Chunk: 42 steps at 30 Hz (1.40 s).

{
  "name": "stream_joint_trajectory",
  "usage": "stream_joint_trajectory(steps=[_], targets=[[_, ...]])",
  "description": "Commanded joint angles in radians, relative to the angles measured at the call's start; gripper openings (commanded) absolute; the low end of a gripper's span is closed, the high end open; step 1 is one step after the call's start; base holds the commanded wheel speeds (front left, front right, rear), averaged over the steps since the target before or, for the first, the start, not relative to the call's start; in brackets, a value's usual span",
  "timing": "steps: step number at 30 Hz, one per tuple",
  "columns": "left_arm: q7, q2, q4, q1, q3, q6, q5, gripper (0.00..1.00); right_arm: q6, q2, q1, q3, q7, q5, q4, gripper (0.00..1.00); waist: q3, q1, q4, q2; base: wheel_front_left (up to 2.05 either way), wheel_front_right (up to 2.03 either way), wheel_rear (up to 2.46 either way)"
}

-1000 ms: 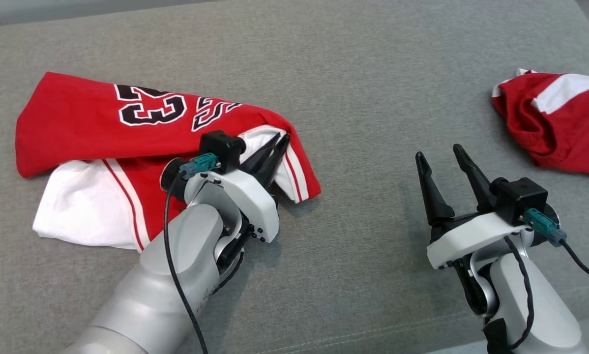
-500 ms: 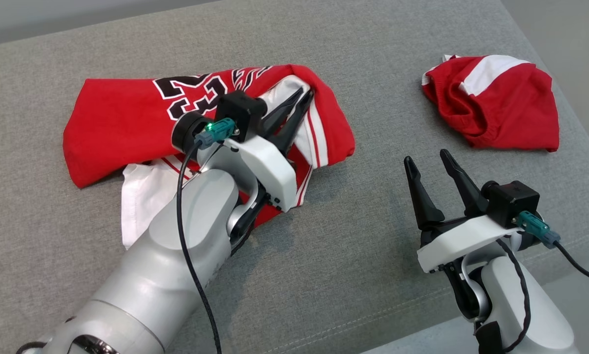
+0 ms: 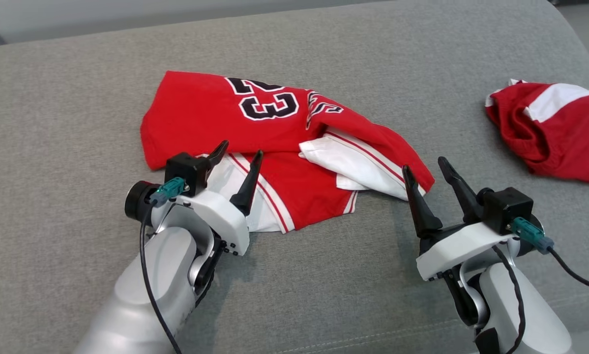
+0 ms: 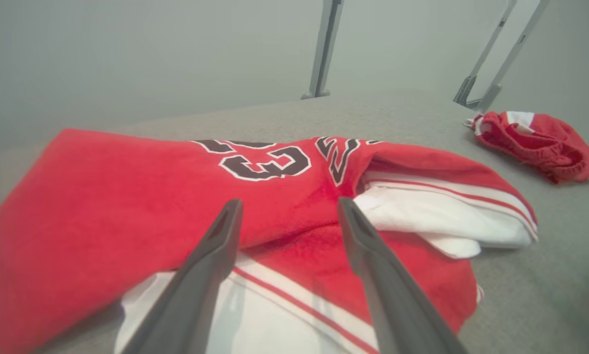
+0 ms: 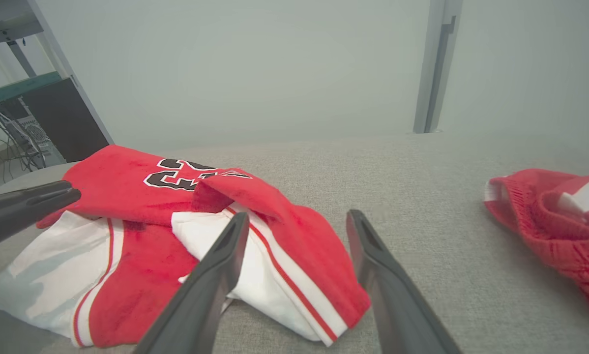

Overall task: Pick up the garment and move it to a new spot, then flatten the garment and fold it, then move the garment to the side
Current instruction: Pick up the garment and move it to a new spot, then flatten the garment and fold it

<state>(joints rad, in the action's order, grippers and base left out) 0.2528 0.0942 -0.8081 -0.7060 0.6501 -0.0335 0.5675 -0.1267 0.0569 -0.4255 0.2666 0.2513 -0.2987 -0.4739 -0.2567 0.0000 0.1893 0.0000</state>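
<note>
Spreading wide at the near side of the grey cushion (image 3: 324, 49), the left gripper (image 3: 242, 148) holds nothing; its two dark, tapered fingers (image 4: 206, 265) point over the white lower panel of the garment (image 3: 201, 108). Whether the tips touch the cloth cannot be told. The right gripper (image 3: 423, 164) is just as wide and just as empty. Its tips stand just beside the garment's right-hand corner, above bare upholstery. A stitched seam (image 3: 348, 339) runs along the cushion's front edge, between the two pale forearms.

The garment lies crumpled in the middle of the cushion, between and beyond the two grippers. It is a soft red knit with white side panels edged in thin red and white stripes. One white flap is folded back over the red near the right gripper. Its far half bears the number "23" (image 3: 267, 103) in black digits outlined in white, sideways in the head view. Next to it, more black lettering (image 3: 324, 105) is caught in a crease and cannot be read.

Farther right, well apart from the garment, a second red and white bundle (image 3: 560, 137) sits bunched near the cushion's edge, its rim ribbed. Beyond the cushion, the wrist views show grey metal posts (image 4: 324, 49) against a plain pale wall, and a dark shelf with loose cables (image 5: 29, 123).
</note>
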Motion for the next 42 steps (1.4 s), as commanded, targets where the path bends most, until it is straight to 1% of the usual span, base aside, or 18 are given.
stream_joint_trajectory(steps=[1, 4, 7, 10, 13, 20, 27, 28, 29, 31, 34, 36, 38, 39, 42], targets=[[0.009, 0.027, 0.056, 0.021, -0.058, 0.016, -0.030, 1.00, -0.004, -0.007, 0.007, 0.026, 0.010, 0.009, 0.009, 1.00, 0.026, 0.0000, -0.045, 0.0000, 0.00, 0.00, 0.00], [0.009, 0.028, 0.124, 0.089, -0.124, 0.031, -0.073, 1.00, -0.004, -0.004, 0.009, 0.045, 0.010, 0.016, -0.005, 1.00, 0.045, 0.0000, -0.083, 0.0000, 0.00, 0.00, 0.00], [0.009, 0.020, 0.183, 0.157, -0.189, 0.036, -0.109, 1.00, -0.004, 0.008, 0.012, 0.087, 0.010, 0.020, -0.036, 1.00, 0.060, 0.0000, -0.124, 0.0000, 0.00, 0.00, 0.00], [0.009, 0.007, 0.216, 0.213, -0.237, 0.026, -0.138, 1.00, -0.004, 0.025, 0.014, 0.143, 0.010, 0.008, -0.086, 1.00, 0.070, 0.0000, -0.163, 0.0000, 0.00, 0.00, 0.00], [0.009, -0.007, 0.228, 0.248, -0.273, 0.010, -0.161, 1.00, -0.004, 0.042, 0.005, 0.168, 0.010, 0.000, -0.135, 1.00, 0.070, 0.0000, -0.196, 0.0000, 0.00, 0.00, 0.00], [0.009, -0.032, 0.246, 0.270, -0.330, -0.023, -0.206, 1.00, -0.004, 0.055, -0.021, 0.136, 0.010, 0.038, -0.182, 1.00, 0.050, 0.0000, -0.242, 0.0000, 0.00, 0.00, 0.00], [0.009, -0.041, 0.266, 0.276, -0.358, -0.040, -0.230, 1.00, -0.004, 0.049, -0.033, 0.079, 0.010, 0.093, -0.209, 1.00, 0.035, 0.0000, -0.259, 0.0000, 0.00, 0.00, 0.00], [0.009, -0.042, 0.268, 0.277, -0.361, -0.042, -0.233, 1.00, -0.004, 0.048, -0.033, 0.072, 0.010, 0.101, -0.213, 0.98, 0.033, 0.0000, -0.261, 0.0000, 0.00, 0.00, 0.00], [0.009, -0.043, 0.270, 0.278, -0.364, -0.044, -0.235, 1.00, -0.004, 0.048, -0.033, 0.066, 0.010, 0.109, -0.217, 0.95, 0.031, 0.0000, -0.262, 0.0000, 0.00, 0.00, 0.00], [0.009, -0.043, 0.273, 0.280, -0.369, -0.048, -0.238, 1.00, -0.004, 0.046, -0.034, 0.054, 0.010, 0.122, -0.226, 0.84, 0.028, 0.0000, -0.264, 0.0000, 0.00, 0.00, 0.00], [0.009, -0.044, 0.280, 0.282, -0.365, -0.052, -0.226, 1.00, -0.004, 0.041, -0.037, 0.045, 0.010, 0.141, -0.239, 0.79, 0.024, 0.0000, -0.265, 0.0000, 0.00, 0.00, 0.00], [0.009, -0.044, 0.284, 0.282, -0.362, -0.052, -0.220, 1.00, -0.004, 0.038, -0.040, 0.039, 0.010, 0.150, -0.246, 0.71, 0.021, 0.0000, -0.267, 0.0000, 0.00, 0.00, 0.00], [0.009, -0.044, 0.287, 0.281, -0.359, -0.052, -0.214, 1.00, -0.004, 0.035, -0.043, 0.037, 0.010, 0.161, -0.249, 0.67, 0.019, 0.0000, -0.268, 0.0000, 0.00, 0.00, 0.00], [0.009, -0.044, 0.288, 0.281, -0.358, -0.052, -0.212, 1.00, -0.004, 0.034, -0.045, 0.036, 0.011, 0.168, -0.249, 0.66, 0.017, 0.0000, -0.269, 0.0000, 0.00, 0.00, 0.00], [0.009, -0.044, 0.292, 0.281, -0.354, -0.050, -0.207, 1.00, -0.004, 0.032, -0.051, 0.033, 0.011, 0.188, -0.245, 0.72, 0.015, 0.0000, -0.271, 0.0000, 0.00, 0.00, 0.00]])
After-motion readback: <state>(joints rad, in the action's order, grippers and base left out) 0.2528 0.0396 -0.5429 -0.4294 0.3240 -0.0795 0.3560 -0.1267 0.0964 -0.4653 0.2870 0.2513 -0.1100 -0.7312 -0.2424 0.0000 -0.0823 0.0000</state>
